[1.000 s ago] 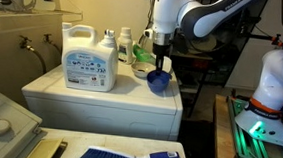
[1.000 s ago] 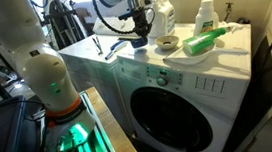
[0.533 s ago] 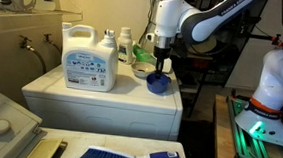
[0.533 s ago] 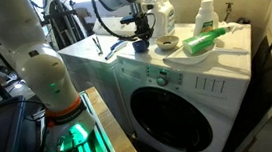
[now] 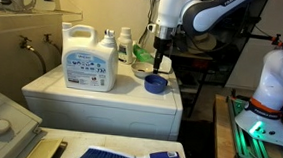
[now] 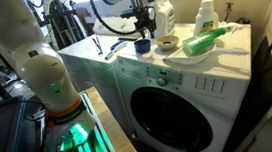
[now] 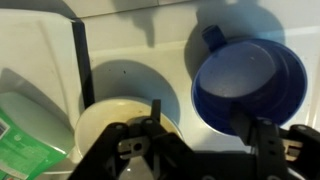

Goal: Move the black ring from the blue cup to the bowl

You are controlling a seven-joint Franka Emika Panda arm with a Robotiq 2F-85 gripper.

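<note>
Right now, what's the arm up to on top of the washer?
The Panda's claw hangs just above the blue cup on top of the washer. In the wrist view the cup looks empty, and the bowl sits right beside it. The black ring isn't clearly visible, but the claw is open and doesn't hold it. The part of the bowl that shows has a small dark thing in it.
</note>
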